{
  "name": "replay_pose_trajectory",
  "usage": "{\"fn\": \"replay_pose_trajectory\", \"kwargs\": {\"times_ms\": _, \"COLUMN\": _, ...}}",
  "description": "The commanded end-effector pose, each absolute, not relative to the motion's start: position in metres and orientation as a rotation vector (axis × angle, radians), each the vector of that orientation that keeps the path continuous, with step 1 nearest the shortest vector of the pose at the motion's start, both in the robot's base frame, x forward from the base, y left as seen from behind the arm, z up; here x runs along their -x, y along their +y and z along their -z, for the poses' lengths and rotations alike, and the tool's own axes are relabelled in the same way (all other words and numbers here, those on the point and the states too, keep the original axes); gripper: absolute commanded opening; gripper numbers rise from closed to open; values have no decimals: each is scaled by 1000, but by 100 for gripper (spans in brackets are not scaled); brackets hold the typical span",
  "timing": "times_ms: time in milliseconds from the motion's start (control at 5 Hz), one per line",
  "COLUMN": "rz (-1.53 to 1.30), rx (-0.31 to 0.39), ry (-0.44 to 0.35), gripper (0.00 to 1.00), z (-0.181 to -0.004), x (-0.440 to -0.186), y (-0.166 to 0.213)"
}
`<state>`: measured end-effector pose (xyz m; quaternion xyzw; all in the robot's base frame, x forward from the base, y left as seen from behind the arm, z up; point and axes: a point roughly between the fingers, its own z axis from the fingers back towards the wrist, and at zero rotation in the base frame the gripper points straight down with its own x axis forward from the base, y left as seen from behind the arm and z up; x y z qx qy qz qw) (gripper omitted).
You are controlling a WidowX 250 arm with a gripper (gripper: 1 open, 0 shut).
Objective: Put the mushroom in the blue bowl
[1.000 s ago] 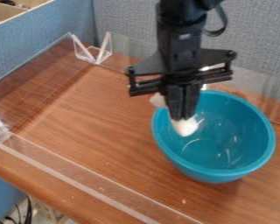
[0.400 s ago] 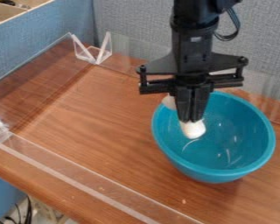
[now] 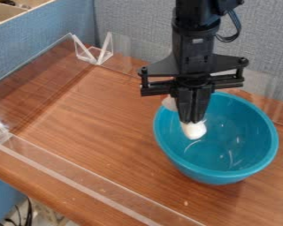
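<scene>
Claw (image 3: 194, 121) points straight down, fingers clamped together on mushroom (image 3: 196, 129); pale stem shows just under fingertips, another pale part behind fingers at their upper left. Mushroom held inside blue bowl (image 3: 253, 163), over bowl's 10 o'clock part, above bowl floor; whether it touches bowl cannot be told. Black arm rises from claw toward 12 o'clock. Bowl sits on wooden table (image 3: 85, 124), toward table's 4 o'clock. Clear plastic barrier (image 3: 43, 62) runs along table edge at 9 to 11 o'clock. Blue wall (image 3: 61, 22) behind barrier.
</scene>
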<state>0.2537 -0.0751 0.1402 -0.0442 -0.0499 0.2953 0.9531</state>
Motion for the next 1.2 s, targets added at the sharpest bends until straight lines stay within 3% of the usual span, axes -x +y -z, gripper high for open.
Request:
{"fn": "replay_pose_trajectory", "kwargs": {"times_ms": 0, "rz": -695, "rx": 108, "ry": -159, "gripper": 0, "z": -149, "x": -258, "y": -80}}
{"fn": "replay_pose_trajectory", "kwargs": {"times_ms": 200, "rz": -793, "rx": 100, "ry": -166, "gripper": 0, "z": -143, "x": -254, "y": -82}}
{"fn": "replay_pose_trajectory", "kwargs": {"times_ms": 600, "rz": -724, "rx": 120, "ry": -178, "gripper": 0, "z": -152, "x": -231, "y": -77}}
{"fn": "replay_pose_trajectory", "kwargs": {"times_ms": 1000, "rz": -729, "rx": 114, "ry": -152, "gripper": 0, "z": -151, "x": -227, "y": -78}}
